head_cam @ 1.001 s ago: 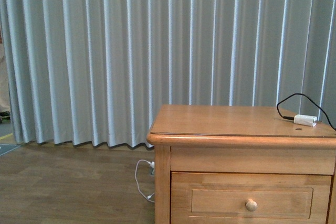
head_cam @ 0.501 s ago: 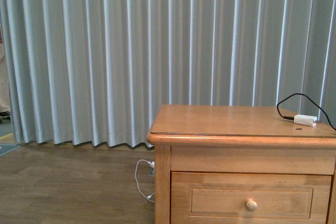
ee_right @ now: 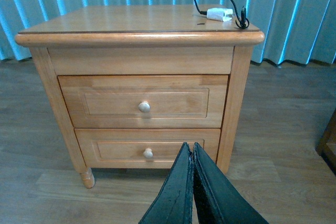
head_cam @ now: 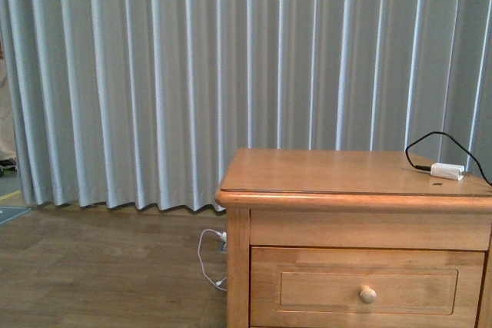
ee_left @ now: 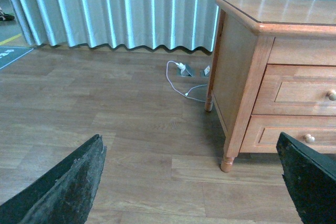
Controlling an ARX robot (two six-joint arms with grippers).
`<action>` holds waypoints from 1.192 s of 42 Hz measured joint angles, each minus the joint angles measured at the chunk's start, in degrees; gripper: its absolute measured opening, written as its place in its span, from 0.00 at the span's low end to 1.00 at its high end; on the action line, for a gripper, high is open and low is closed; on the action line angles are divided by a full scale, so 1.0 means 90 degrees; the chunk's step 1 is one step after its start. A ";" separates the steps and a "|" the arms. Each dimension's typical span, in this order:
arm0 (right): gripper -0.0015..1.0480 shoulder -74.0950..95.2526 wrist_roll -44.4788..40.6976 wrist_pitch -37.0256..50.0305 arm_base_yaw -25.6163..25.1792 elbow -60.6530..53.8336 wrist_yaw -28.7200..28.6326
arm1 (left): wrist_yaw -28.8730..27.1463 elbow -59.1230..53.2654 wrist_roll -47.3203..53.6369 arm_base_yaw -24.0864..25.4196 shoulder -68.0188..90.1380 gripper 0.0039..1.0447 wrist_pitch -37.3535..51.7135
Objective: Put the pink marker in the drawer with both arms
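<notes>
Pink marker not seen in any view; drawer [ee_right: 143, 102] shut, nothing held.

From the task alone, the marker is judged light, stiff and slick, best pinched mid-barrel. The drawer, smooth honey-brown wood with a recessed panel, lies at centre of the right wrist view; its round pale knob [ee_right: 144, 107] is the hold. The right gripper [ee_right: 191, 157] is pressed closed, the left gripper [ee_left: 191, 174] spread wide, both empty.

front: level, near nightstand [head_cam: 307, 182] | wrists: low, farther | shared: nightstand
</notes>
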 joint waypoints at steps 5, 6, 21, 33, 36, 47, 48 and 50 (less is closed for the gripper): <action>0.01 -0.0459 0.0000 -0.0406 0.0000 0.0000 0.0000 | 0.0000 0.0000 0.0002 0.0000 0.0000 0.94 0.0000; 0.01 -0.0534 0.0000 -0.0481 0.0000 0.0000 0.0000 | 0.0000 0.0000 0.0000 0.0000 0.0000 0.94 0.0000; 0.01 -0.1411 -0.0002 -0.1362 0.0000 0.0000 0.0000 | 0.0000 0.0000 0.0000 0.0000 0.0000 0.94 0.0000; 0.01 -0.2616 -0.0002 -0.2589 0.0000 0.0005 0.0000 | -0.0002 0.0000 0.0002 0.0000 0.0000 0.94 0.0000; 0.01 -0.2616 -0.0002 -0.2611 0.0000 0.0005 -0.0002 | -0.0002 0.0000 0.0002 0.0000 0.0000 0.94 0.0000; 0.49 -0.2625 -0.0015 -0.2616 0.0000 0.0005 0.0000 | -0.0002 0.0000 0.0002 0.0000 0.0000 0.94 0.0000; 0.54 -0.2625 -0.0015 -0.2616 0.0000 0.0005 0.0000 | -0.0002 0.0000 0.0002 0.0000 0.0000 0.94 0.0000; 0.64 -0.2625 -0.0015 -0.2616 0.0000 0.0005 -0.0002 | -0.0002 0.0000 0.0000 0.0000 0.0000 0.94 0.0000</action>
